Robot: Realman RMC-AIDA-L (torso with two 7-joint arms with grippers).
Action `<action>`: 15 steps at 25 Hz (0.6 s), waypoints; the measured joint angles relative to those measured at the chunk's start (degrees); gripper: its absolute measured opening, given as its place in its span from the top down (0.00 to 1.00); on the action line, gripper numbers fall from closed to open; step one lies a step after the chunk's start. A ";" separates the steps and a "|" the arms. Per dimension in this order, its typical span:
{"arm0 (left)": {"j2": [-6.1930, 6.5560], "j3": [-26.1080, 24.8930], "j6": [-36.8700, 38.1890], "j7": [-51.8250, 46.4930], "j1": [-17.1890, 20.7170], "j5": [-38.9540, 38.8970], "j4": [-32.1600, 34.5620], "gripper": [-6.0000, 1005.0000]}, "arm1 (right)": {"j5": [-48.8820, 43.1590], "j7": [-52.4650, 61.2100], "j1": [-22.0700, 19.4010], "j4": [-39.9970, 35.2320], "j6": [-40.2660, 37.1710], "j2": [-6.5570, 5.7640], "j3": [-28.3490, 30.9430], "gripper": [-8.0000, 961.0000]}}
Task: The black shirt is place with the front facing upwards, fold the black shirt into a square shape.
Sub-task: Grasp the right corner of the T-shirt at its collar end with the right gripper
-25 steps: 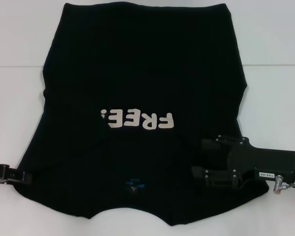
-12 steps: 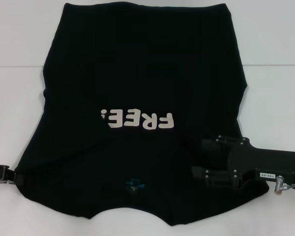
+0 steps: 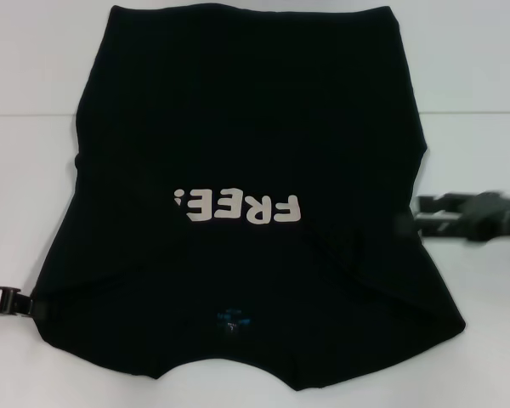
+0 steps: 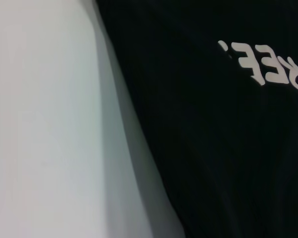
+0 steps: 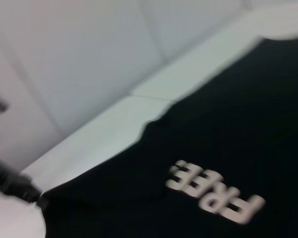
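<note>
The black shirt [image 3: 246, 127] lies flat on the white table, front up, its sides folded inward. Its white "FREE!" lettering [image 3: 238, 206] reads upside down from the head view, and the blue neck label [image 3: 234, 320] is near the front edge. My left gripper [image 3: 4, 302] sits at the shirt's near left corner, touching its edge; it also shows far off as the left gripper [image 5: 12, 186] in the right wrist view. My right gripper [image 3: 421, 215] hovers just off the shirt's right edge, open and holding nothing. The shirt [image 4: 228, 148] fills much of the left wrist view.
The white table [image 3: 34, 170] extends on both sides of the shirt, with a seam line [image 3: 25, 115] running across it at the back. A light wall [image 5: 89, 59] stands behind the table.
The right gripper has left the shirt's near right part and pulled back to the right, beyond the shirt's edge. The left gripper has closed at the shirt's edge, near the corner.
</note>
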 joint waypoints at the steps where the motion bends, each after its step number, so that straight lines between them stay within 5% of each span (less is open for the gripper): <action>1: -0.04 -0.04 0.18 0.00 0.00 0.00 0.50 0.97 | -1.13 7.32 0.54 -2.39 -0.82 -1.40 -0.18 0.14; 7: 0.60 -1.25 0.63 -0.01 0.23 -0.28 0.57 0.97 | -14.48 37.46 6.89 -6.61 -7.49 -8.25 1.30 0.14; 10: 0.75 -1.29 1.11 0.12 0.38 -0.31 0.55 0.97 | -25.61 42.07 10.37 -7.69 -11.19 -8.16 3.43 0.14; 15: 0.60 -1.28 1.67 0.02 0.23 -0.32 0.48 0.97 | -38.01 42.91 13.72 -4.68 -11.64 -6.32 2.90 0.14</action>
